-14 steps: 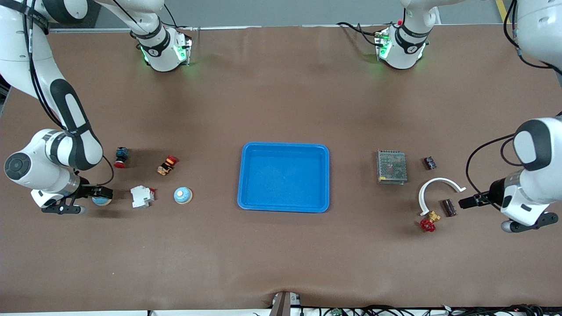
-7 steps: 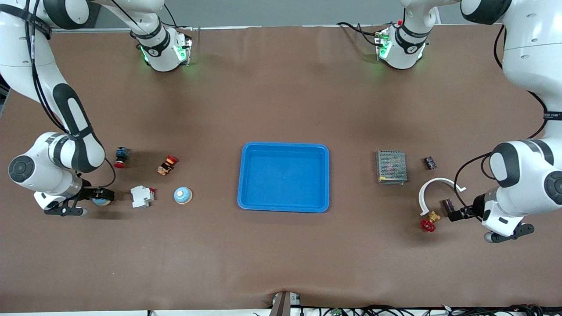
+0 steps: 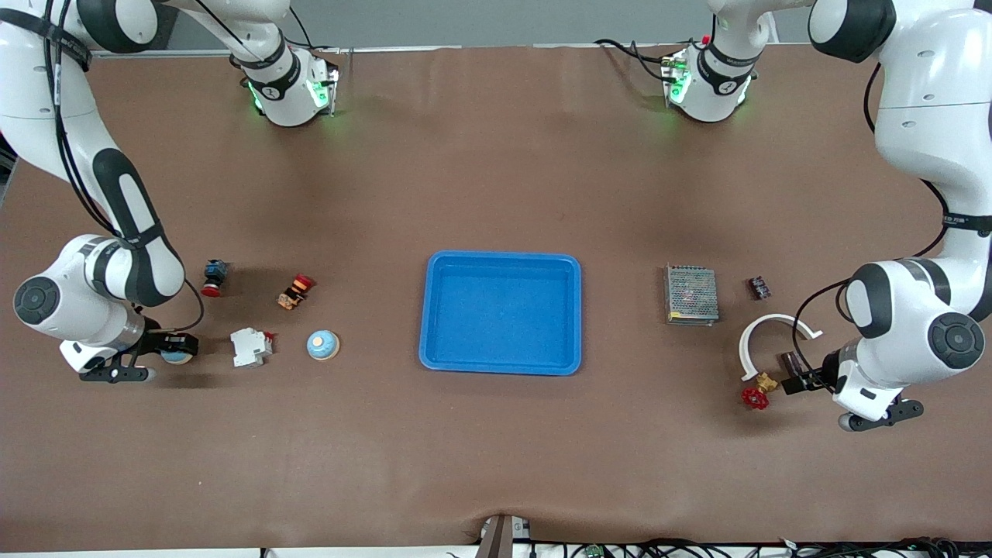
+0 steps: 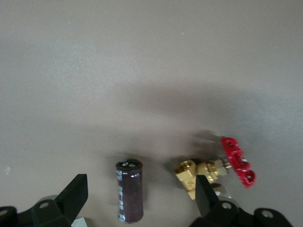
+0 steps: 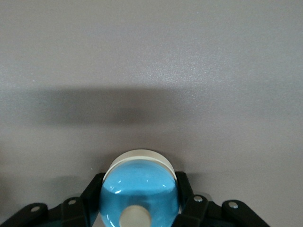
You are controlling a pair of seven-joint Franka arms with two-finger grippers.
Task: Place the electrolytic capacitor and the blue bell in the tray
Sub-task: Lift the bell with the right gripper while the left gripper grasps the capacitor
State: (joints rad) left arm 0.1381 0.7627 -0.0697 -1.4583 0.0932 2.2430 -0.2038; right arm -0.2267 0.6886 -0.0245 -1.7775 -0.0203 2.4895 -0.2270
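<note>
The blue tray lies mid-table. My right gripper is low at the right arm's end, shut on a blue bell that rests on the table. In the right wrist view the fingers press both sides of the bell. A second blue bell lies nearer the tray. My left gripper is open, low over a dark electrolytic capacitor. In the left wrist view the capacitor lies between the spread fingers. Another capacitor lies farther from the camera.
A brass valve with a red handle lies right beside the left gripper, close to one finger in the left wrist view. A white curved piece and a grey mesh box are nearby. A white breaker, red button and blue-red button lie near the right gripper.
My left arm has swung toward the capacitor and its open gripper is now coming down above it. My right gripper has hardly moved and stays on the bell.
</note>
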